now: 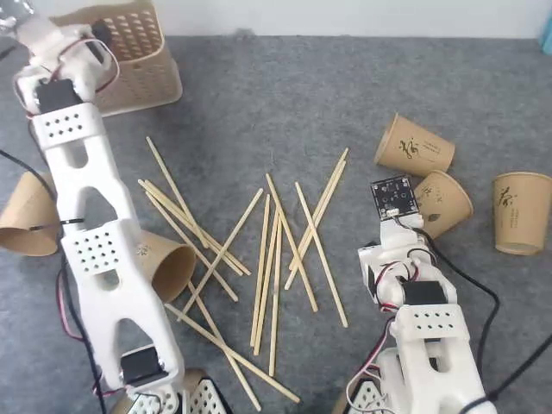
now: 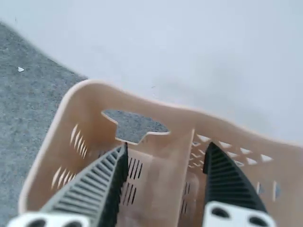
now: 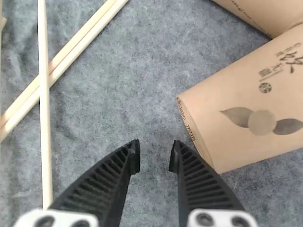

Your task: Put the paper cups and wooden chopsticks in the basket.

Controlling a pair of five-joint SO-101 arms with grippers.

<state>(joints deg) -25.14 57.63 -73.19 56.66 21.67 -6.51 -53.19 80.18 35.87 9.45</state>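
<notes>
The grey table (image 1: 285, 95) carries everything. The basket (image 1: 145, 65) stands at its far left corner, and my left claw (image 2: 165, 146) hangs over the basket's open top, fingers spread wide and holding nothing. Five paper cups (image 1: 415, 145) sit on the table outside the basket, three on my right and two on my left. The wooden chopsticks (image 1: 275, 267) lie scattered across the middle. My right claw (image 3: 155, 146) is slightly parted and empty, just beside one tipped cup (image 3: 246, 118).
</notes>
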